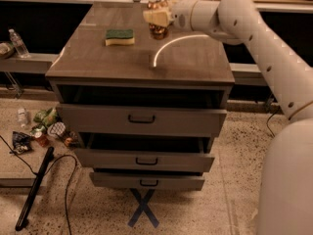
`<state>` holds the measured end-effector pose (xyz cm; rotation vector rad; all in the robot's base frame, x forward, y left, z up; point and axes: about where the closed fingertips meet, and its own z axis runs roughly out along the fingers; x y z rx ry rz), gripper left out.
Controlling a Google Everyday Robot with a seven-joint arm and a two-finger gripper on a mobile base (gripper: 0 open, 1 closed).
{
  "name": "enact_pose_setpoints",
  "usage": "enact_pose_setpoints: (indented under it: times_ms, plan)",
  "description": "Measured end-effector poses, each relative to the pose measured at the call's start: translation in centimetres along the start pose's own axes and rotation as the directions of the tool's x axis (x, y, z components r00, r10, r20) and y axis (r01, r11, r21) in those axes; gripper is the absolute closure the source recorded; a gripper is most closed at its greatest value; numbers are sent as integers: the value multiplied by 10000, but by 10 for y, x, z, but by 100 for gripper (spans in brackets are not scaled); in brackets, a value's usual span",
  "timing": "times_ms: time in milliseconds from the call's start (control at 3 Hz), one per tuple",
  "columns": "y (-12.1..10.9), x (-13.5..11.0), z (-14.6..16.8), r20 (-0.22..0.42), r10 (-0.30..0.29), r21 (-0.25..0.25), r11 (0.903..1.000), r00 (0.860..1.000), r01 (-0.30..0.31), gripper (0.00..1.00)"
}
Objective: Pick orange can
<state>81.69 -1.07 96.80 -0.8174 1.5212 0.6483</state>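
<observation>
Warm, dim indoor light now, a bright curved streak of glare (168, 43) across the tabletop (98, 62), gripper (157, 17) clamped on the orange can (159, 31) at the far edge, lit from above, open drawers (142, 119) sunk in shadow, floor litter (44, 129) murky at left

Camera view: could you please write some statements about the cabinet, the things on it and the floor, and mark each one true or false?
1. The gripper is closed on the orange can over the far part of the cabinet top. True.
2. The sponge lies to the right of the orange can in the camera view. False: it lies to the left of it, apart from it.
3. All three drawers are pushed fully shut. False: each one is pulled partly out.
4. Litter lies on the floor to the left of the cabinet. True.
</observation>
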Motion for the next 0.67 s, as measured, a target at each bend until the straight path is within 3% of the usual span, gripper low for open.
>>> enact_pose_setpoints:
  times_ms: [333,667]
  plan:
    - [7,-63,-17,826,-174,-453,9987,9964,212,100]
    - [8,-54,-12,715,-133,-434,9989,9974,165,100]
